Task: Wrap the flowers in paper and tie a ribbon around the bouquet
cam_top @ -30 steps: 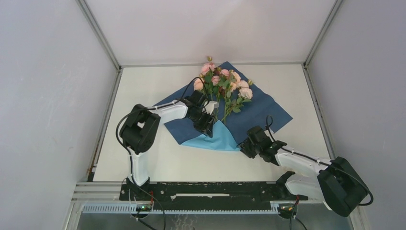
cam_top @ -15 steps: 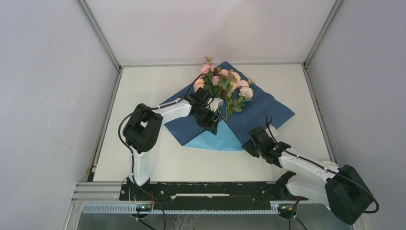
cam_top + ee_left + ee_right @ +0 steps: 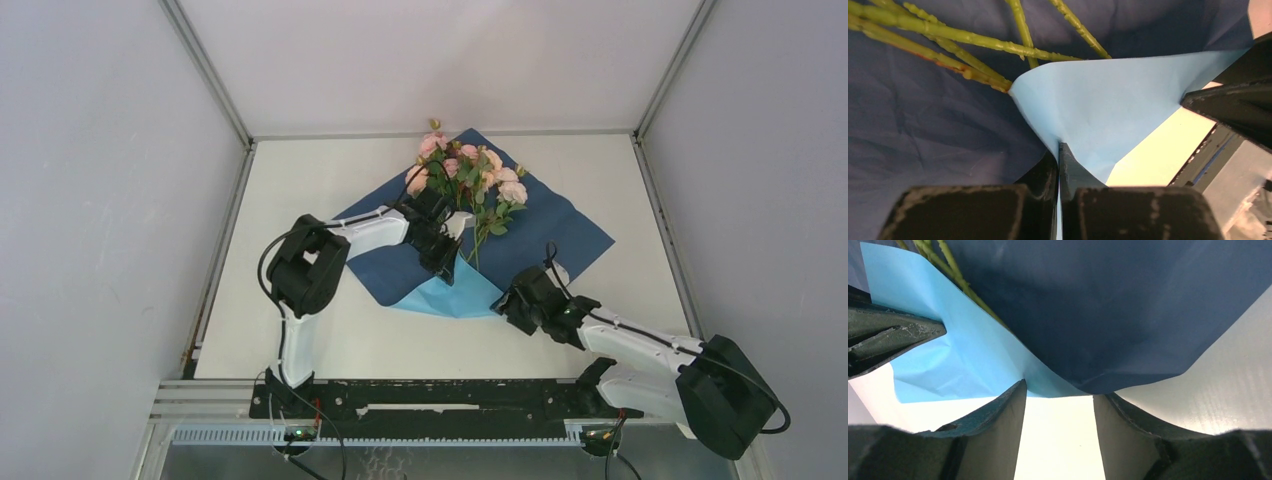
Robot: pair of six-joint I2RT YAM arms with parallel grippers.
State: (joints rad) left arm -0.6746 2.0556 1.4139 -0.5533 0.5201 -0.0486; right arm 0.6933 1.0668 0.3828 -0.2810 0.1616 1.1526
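1. Nearest the bases, the right arm lies low and long over the counter, its forearm angled in toward the middle. The right pincer sits at the near right edge of the paper. In the wrist view its jaws stand apart with bare counter between them, and the paper's folded edge lies just ahead of the tips, not clamped.

2. Just beyond, the paper's near corner is turned up as a flap, showing its lighter face. The step in hand looks like folding this corner over the stem ends.

3. The left pincer is closed on the flap's edge, the thin sheet nipped between its fingertips. The left arm is bent sharply at the elbow and reaches right across the dark sheet.

4. To do this well, I would carry the flap low and flat toward the blooms so it covers the stems without dragging them. The free right pincer could pin the crease, since one pinch point lets the paper skew.

5. Farther back, the flowers lie on the sheet with their blooms toward its far corner and their stems pointing at the flap.
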